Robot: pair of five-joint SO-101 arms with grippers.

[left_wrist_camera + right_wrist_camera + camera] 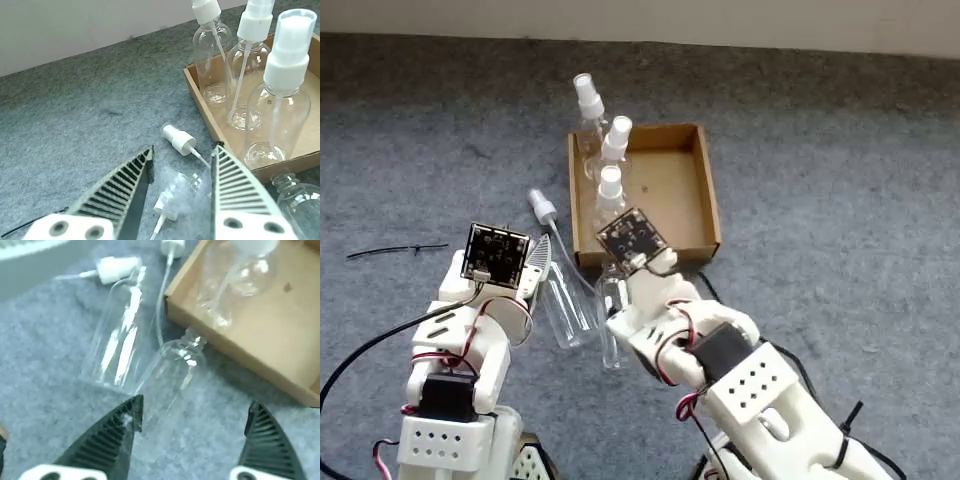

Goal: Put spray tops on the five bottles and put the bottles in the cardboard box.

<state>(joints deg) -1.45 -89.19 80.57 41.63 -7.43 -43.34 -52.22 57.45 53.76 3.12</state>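
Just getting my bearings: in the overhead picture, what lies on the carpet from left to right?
Black cable tie → loose spray top → cardboard box.

Cardboard box [670, 200]: plain brown paperboard, matt and a bit rough, nothing coated. The three bottles [277, 120] stood inside it are made of clear glossy plastic, with highlights picked up all over. Same material is seen on the two bottles [117, 335] laid just beside the box on the arms' side. Spray tops [290, 50] are moulded in smooth white plastic with a soft sheen, and thin see-through tubes are hung below. Around the box, fuzzy grey carpet [820, 120] is laid, totally matt. Left gripper [183, 149] and right gripper [195, 404] are fitted with black ribbed matt plastic on white plastic bases.
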